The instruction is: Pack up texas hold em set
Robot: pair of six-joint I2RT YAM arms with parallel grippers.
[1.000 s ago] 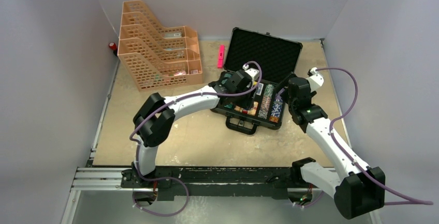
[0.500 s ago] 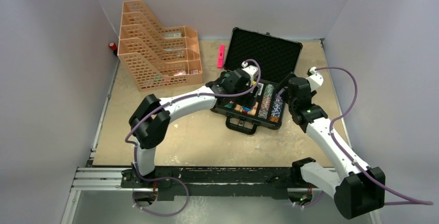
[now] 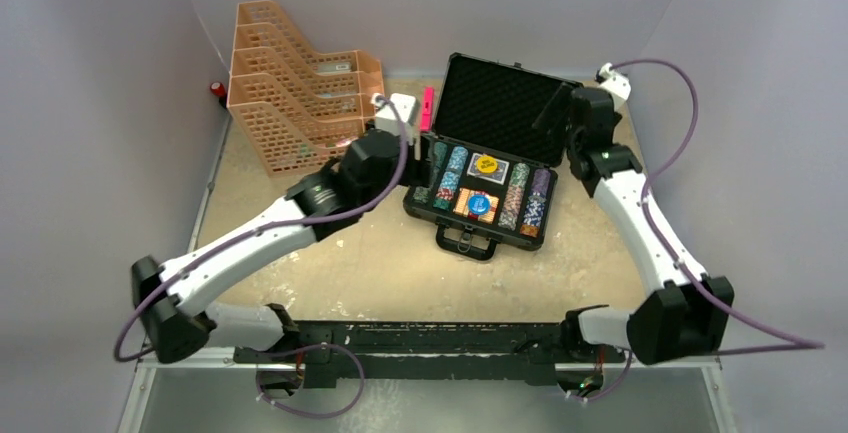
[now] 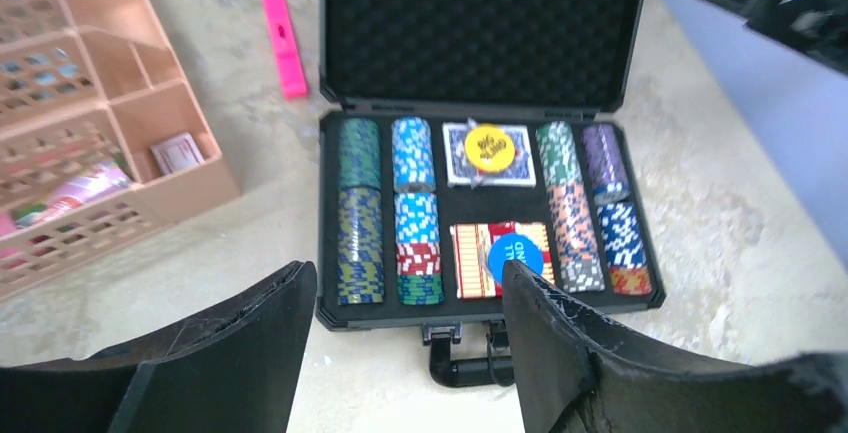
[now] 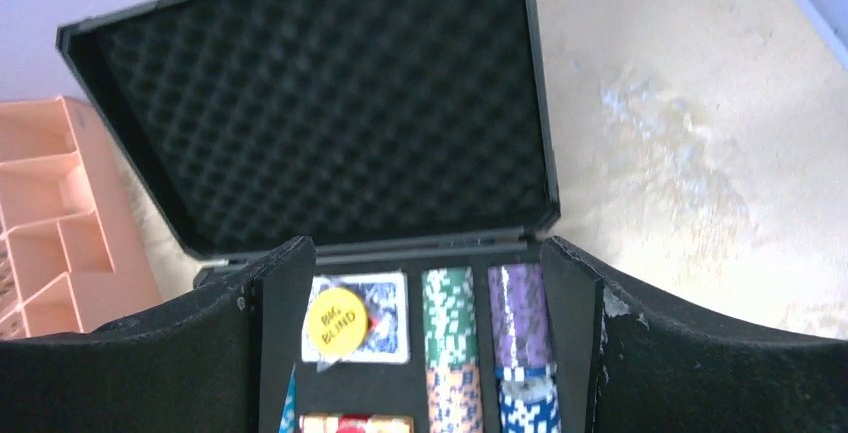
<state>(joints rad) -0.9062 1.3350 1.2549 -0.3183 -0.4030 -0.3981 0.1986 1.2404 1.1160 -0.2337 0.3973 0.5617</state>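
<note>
The black poker case [image 3: 478, 225] lies open mid-table, its foam-lined lid [image 3: 505, 103] standing up behind. Rows of chips [image 4: 360, 213] fill the slots. A blue card deck with a yellow "Big Blind" button [image 4: 489, 143] and a red deck with a blue button [image 4: 518, 253] lie in the middle. My left gripper [image 3: 418, 148] hovers at the case's left side, open and empty; in the left wrist view [image 4: 408, 283] it sits above the front rim. My right gripper [image 3: 552, 113] is open and empty, high by the lid's right edge, looking down over the lid [image 5: 330, 103].
An orange mesh file organizer [image 3: 300, 103] stands at the back left, with small items in its lower bins. A pink marker [image 3: 427, 108] lies between it and the case. A small red object [image 3: 216, 88] sits by the left wall. The case handle [image 4: 470, 363] points at me.
Both grippers have pulled out of the case. The left arm swung back to the left. The right arm rose toward the lid's right edge. The case contents now show uncovered.
</note>
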